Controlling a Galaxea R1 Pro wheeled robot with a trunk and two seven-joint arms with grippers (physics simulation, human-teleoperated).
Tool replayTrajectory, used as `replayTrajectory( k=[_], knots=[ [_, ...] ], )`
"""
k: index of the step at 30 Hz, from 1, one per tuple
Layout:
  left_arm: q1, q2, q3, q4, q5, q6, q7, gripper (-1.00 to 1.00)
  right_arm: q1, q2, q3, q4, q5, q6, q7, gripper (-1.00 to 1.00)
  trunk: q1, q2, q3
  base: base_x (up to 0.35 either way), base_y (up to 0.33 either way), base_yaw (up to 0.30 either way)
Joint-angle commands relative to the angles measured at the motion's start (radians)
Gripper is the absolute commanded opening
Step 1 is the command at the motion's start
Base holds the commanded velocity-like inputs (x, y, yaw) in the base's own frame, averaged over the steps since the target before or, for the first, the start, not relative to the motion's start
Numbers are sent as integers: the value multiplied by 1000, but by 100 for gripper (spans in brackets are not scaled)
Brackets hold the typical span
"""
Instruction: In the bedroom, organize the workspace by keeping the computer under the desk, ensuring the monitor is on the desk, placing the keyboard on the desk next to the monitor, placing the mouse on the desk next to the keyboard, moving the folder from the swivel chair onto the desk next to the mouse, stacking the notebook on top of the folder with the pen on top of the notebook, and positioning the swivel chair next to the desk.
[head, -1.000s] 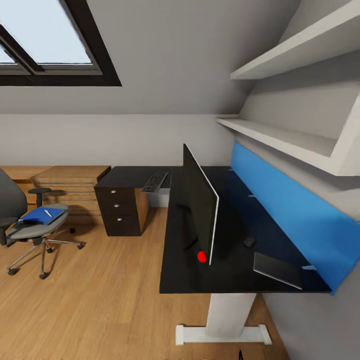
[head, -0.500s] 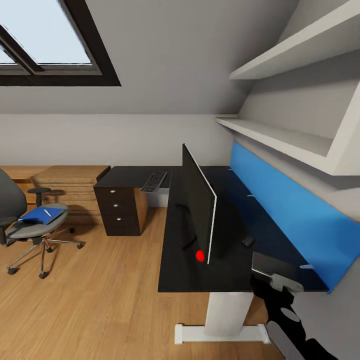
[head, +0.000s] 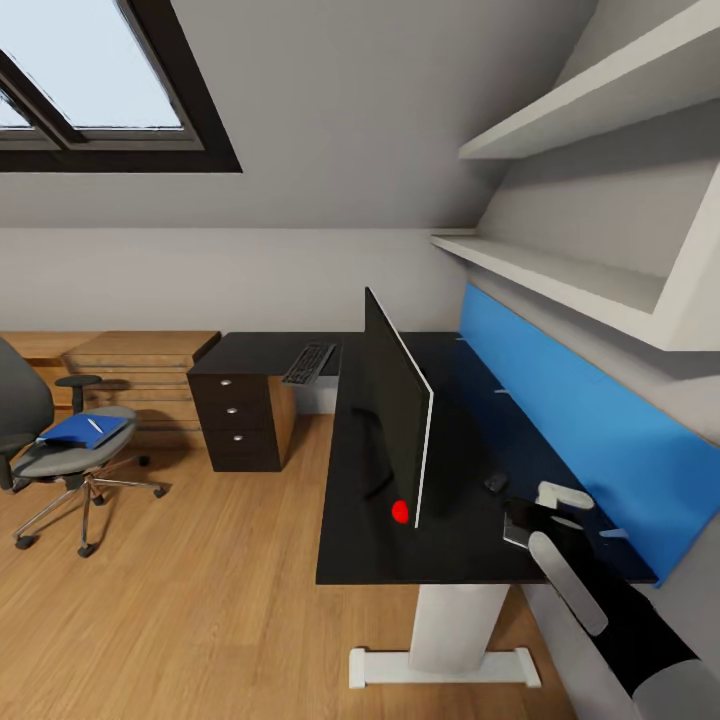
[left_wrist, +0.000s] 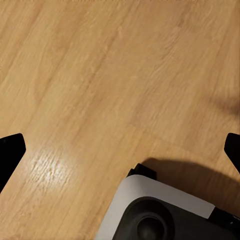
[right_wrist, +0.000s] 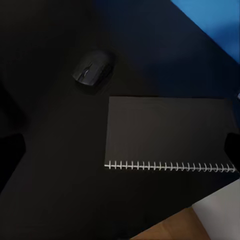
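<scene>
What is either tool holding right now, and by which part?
Nothing. The right tool hovers open above the notebook beside the mouse, not touching. The left tool is open over bare floor.

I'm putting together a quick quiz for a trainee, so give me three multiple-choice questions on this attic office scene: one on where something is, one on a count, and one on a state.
1. Where does the bright blue flat folder lie?
A. on the seat of the grey padded swivel chair
B. on the black-topped desk
C. on the wood floor

2. How many round silver knobs show on the black drawer unit?
A. one
B. three
C. five

3. How does the thin dark spiral-bound notebook lie?
A. open, pages showing
B. standing on edge
C. closed and flat on the desk

Answers:
1. A: the folder rests on the swivel chair seat, away from the desk.
2. B: the drawer unit has one knob per drawer, three in all.
3. C: the notebook shows only its cover, flat beside the small dark mouse.
</scene>
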Motion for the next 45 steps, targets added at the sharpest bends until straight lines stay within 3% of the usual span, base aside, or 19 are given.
replayTrajectory(
  k=[1,5,9,12,14,15,17,21,32,39,41,42,45],
  knots=[
    [-1,0,4,0,0,-3,-3,100,-22,1,3,27,-6,3,7,100,0,-1,-1,0,0,0],
    [-1,0,2,0,-1,-3,-3,100,-120,34,4,185,19,-9,86,100,0,-1,-1,0,0,0],
    [-1,-1,1,-1,-2,-3,-5,100,-187,68,5,336,134,-86,164,100,0,-1,-1,0,0,0],
    [-1,-3,0,-1,-3,-3,-6,100,-229,96,5,460,252,-211,240,100,0,-1,-1,0,0,0],
    [-1,-3,-1,-1,-4,-3,-6,100,-249,105,5,515,288,-268,274,100,0,-1,-1,0,0,0],
    [-1,-3,-1,-1,-4,-3,-6,100,-285,120,5,602,324,-340,319,100,0,-1,-1,0,0,0],
    [-1,-3,-1,-1,-4,-3,-8,100,-340,133,5,698,348,-391,357,100,0,-1,-1,0,0,0],
    [-1,-2,-1,-3,-5,-5,-9,100,-389,140,4,780,360,-421,384,100,0,-1,-1,31,-2,0],
    [-1,-2,2,-4,-4,-6,-11,100,-396,132,-5,819,354,-419,373,100,0,-1,-1,269,-106,0],
    [-1,-2,3,-4,-3,-6,-11,100,-396,124,-48,885,337,-428,366,100,0,-1,-1,162,-104,0],
    [-1,-2,3,-4,-3,-6,-11,100,-396,124,-76,889,330,-429,366,100,0,-1,-1,105,-49,0],
    [-1,-3,3,-4,-3,-6,-11,100,-396,123,-139,892,317,-428,366,100,0,-1,-1,98,-18,0],
    [-1,-2,3,-4,-2,-26,-10,100,-396,125,-200,894,314,-426,366,100,0,-1,-1,135,-8,0]
  ],
)
